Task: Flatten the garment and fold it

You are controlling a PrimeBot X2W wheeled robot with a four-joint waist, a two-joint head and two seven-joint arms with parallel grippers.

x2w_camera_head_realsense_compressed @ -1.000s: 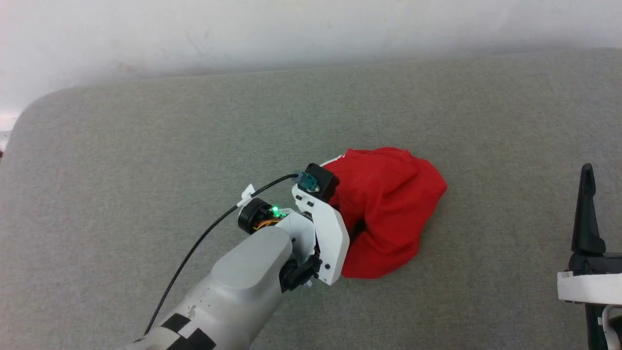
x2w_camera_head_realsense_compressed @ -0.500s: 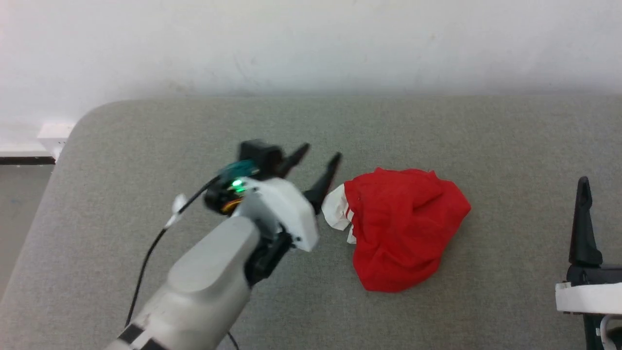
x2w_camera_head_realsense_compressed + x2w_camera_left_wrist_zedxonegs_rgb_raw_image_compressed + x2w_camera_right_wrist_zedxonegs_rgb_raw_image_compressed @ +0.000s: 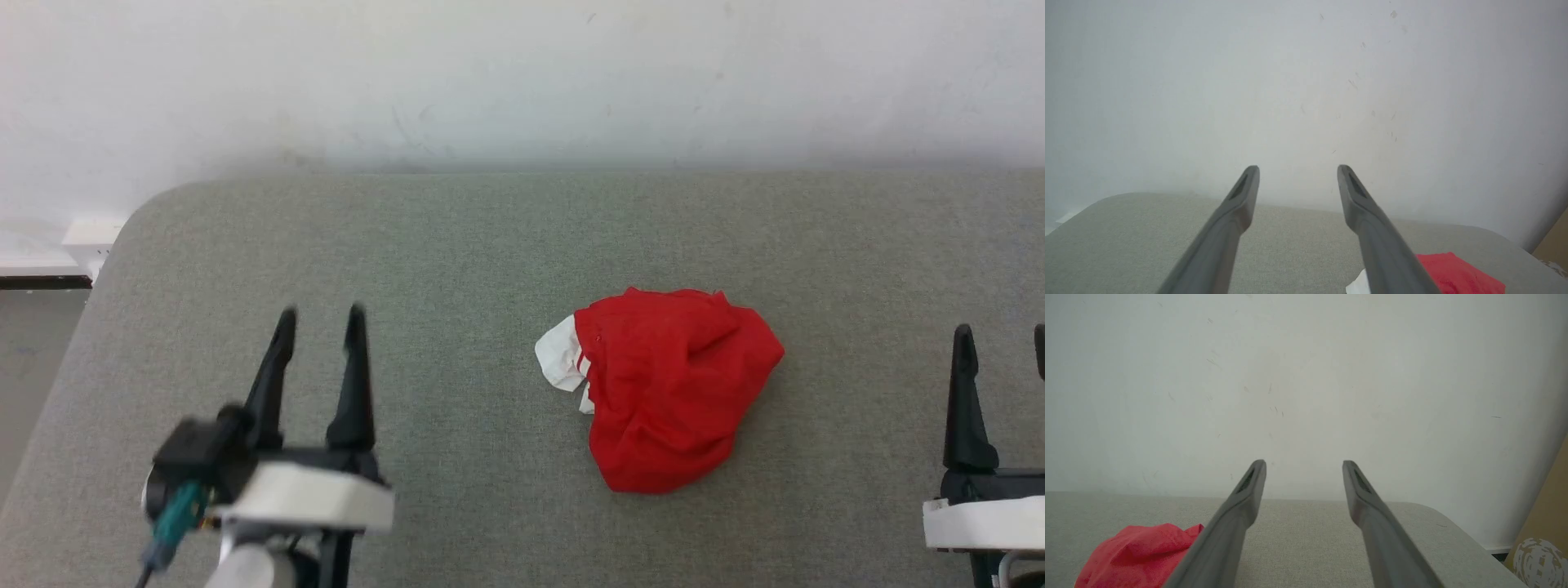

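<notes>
Head view: garment sits bunched in a red mound on the grey desk, about mid-depth and a bit toward the robot's right, well apart from both arms. left end effector is at lower left over bare desk, fingers apart, nothing between them. right end effector is at the lower right edge, one finger in full and the other clipped by the frame, also apart and empty. The head view gives the mound's outline: broad at the far side, tapering to a rounded end at the near side, so the long axis runs roughly far-to-near. A white sleeve piece with striped trim sticks out of the mound's left side, pointing toward the left arm. Can't tell where collar or hem lies. Left wrist view catches a red corner plus a sliver of white at bottom right, beside its right finger. Right wrist view gets red folds at bottom left. Both wrist views look mostly at the white wall past the desk's far edge and confirm the open gaps. They add a tan panel beyond the desk's right end; head view adds a strip of floor past the left corner.
</notes>
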